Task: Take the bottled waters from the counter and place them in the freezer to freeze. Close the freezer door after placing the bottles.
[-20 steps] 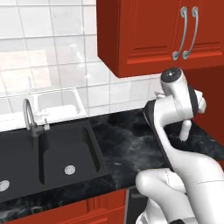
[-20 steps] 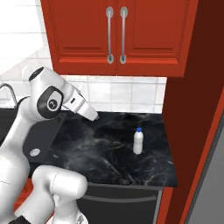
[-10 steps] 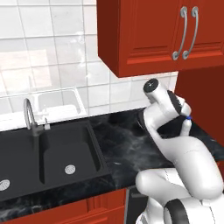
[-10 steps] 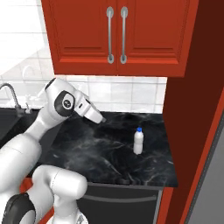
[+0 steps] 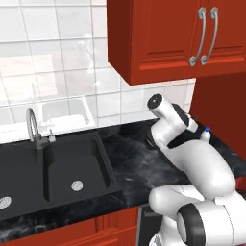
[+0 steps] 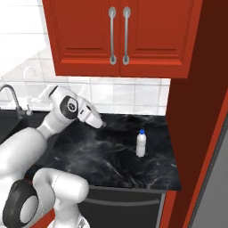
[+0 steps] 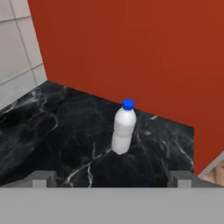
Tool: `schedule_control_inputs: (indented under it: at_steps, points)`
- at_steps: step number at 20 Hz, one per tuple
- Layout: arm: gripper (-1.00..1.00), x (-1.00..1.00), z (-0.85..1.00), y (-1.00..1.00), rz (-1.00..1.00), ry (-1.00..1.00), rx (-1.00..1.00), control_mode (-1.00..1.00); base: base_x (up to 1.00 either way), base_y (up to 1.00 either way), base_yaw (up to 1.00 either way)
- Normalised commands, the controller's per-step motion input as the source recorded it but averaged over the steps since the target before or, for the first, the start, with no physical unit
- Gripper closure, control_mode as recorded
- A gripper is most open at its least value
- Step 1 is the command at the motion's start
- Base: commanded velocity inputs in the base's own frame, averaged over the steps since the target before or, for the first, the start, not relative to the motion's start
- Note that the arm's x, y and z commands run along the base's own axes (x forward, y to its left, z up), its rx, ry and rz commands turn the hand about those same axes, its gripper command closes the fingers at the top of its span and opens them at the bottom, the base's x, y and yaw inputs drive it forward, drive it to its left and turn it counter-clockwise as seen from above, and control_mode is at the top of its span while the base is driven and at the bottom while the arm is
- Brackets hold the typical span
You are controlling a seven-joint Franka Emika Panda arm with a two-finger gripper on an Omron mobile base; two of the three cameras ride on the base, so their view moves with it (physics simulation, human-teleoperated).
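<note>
I see one bottled water (image 7: 124,127) standing upright just below the middle of the hand view, blue cap up, on the black veined counter (image 7: 52,127), with the tall red side panel (image 7: 131,48) filling the frame behind it. In the right base view the same bottle sits right of centre on the worktop, near that panel and well apart from my gripper (image 6: 101,124), which hangs over the marble left of centre, pointed toward the bottle. My two fingertips (image 7: 41,178) rise far apart at the lower left and lower right of the hand view with nothing between them, so my jaws stand wide and empty. In my judgement I am on the approach to the first pick, and the risks start here. The bottle is light, narrow and tall, so if one finger reaches it before the other, I could tip it, and a ribbed round bottle on its side may roll toward the counter's right edge, lower right in the hand view. If I come in too high I could close on the cap or the neck and get a poor hold that slips when I lift. The red panel is close behind the bottle, so overshooting could drive my fingers into it. In the left base view my own arm hides most of the bottle, so I judge alignment from the hand view
</note>
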Motion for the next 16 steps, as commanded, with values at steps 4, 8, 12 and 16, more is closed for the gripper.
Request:
schedule_control_inputs:
  at_steps: [4, 8, 12, 16]
  points:
    - [-1.00, 0.00, -0.59, 0.00, -0.02, -0.25, -0.07, -1.00, 0.00, 0.00, 0.00]
    - [-1.00, 0.03, -0.62, 0.00, -0.03, -0.25, -0.12, -1.00, 0.00, 0.00, 0.00]
    - [-1.00, 0.00, -0.42, 0.00, -0.03, -0.21, -0.08, -1.00, 0.00, 0.00, 0.00]
    - [-1.00, 0.00, -0.10, -0.01, -0.09, -0.12, -0.04, -1.00, 0.00, 0.00, 0.00]
